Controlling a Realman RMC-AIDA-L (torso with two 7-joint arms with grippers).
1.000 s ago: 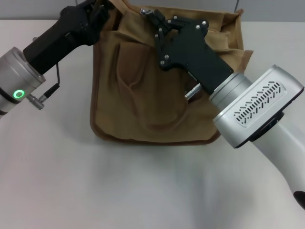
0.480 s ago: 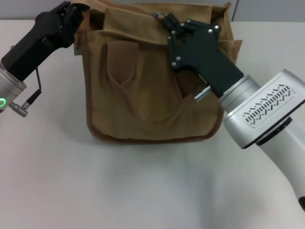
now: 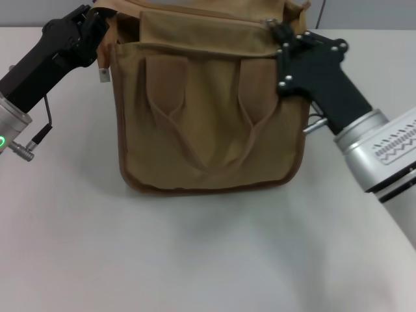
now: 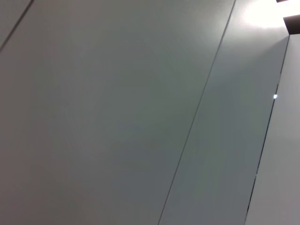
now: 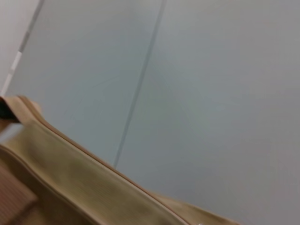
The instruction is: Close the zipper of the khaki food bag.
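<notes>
The khaki food bag (image 3: pixel 208 130) stands upright at the back middle of the table, front pocket and two looped handles facing me. Its zipper (image 3: pixel 201 14) runs along the top panel. My left gripper (image 3: pixel 94 14) is shut on the bag's top left corner. My right gripper (image 3: pixel 273 27) is at the right end of the zipper line, shut on the pull tab, which is hidden under its fingertips. The right wrist view shows only the bag's top edge (image 5: pixel 84 183) against a grey wall. The left wrist view shows only wall panels.
The bag rests on a pale grey table (image 3: pixel 195 260). A small grey tag (image 3: pixel 103 75) hangs at the bag's left side. The left arm's cable and connector (image 3: pixel 29 148) hang near the table's left side. A grey wall stands behind the bag.
My right gripper has travelled rightward along the zipper line, from near its middle to the right end. The left gripper has pulled the bag's left corner outward, and the bag top now looks straighter.
</notes>
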